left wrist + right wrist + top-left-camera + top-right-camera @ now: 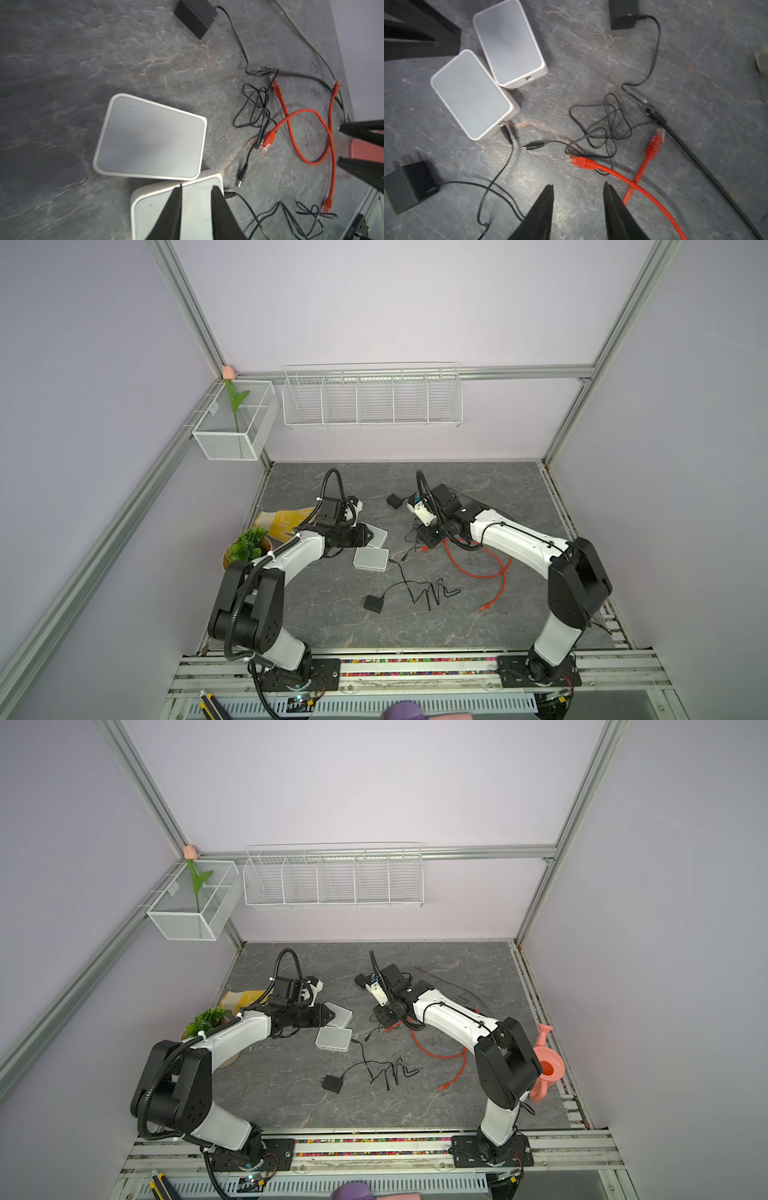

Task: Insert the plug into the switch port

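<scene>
Both top views bright, with even diffuse overhead light, faint short shadows and wide-angle stretching toward the edges. Wrist views dimmer and softer; motion blur smears the table [529, 172] texture, worst at the borders. Pale glare patch mid-table in right wrist view.

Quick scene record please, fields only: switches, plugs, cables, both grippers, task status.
switches: near white rectangular plastic switch box and far white rectangular plastic switch box, side by side on grey marbled tabletop
plugged: black barrel plug seated in near box
loose: second black barrel plug lying free beside it
cables: orange network cables, lying loose
left gripper: open, empty, over the boxes
right gripper: open, empty, above tabletop near loose plug
status: far box port empty
</scene>
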Tool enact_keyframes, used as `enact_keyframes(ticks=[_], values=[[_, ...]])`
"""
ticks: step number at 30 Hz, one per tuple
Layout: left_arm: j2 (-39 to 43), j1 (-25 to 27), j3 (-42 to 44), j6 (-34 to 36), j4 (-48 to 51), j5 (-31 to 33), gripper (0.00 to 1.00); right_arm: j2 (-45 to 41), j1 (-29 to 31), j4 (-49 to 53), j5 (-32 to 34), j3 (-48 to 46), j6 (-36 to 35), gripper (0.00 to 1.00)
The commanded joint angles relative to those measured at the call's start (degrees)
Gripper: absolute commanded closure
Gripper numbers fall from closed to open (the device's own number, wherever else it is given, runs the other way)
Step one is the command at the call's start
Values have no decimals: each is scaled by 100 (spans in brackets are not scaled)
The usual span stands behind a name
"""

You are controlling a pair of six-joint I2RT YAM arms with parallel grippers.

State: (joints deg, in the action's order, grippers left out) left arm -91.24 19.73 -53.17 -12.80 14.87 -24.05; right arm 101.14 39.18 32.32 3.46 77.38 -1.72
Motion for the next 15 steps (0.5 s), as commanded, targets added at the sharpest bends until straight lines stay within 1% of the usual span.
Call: enact_keyframes(ticks=[1,7,12,15], values=[[-329,130,-214,328,298,-262,71,81,45,233,136,-202,95,55],[-703,276,-446,532,463,-332,71,151,164,208,-64,-225,89,56],[-1023,325,-661,577,511,-241,70,346,620,313,144,43,-62,50],[-1227,330,-858,577,495,-139,70,419,744,237,181,90,-33,49]])
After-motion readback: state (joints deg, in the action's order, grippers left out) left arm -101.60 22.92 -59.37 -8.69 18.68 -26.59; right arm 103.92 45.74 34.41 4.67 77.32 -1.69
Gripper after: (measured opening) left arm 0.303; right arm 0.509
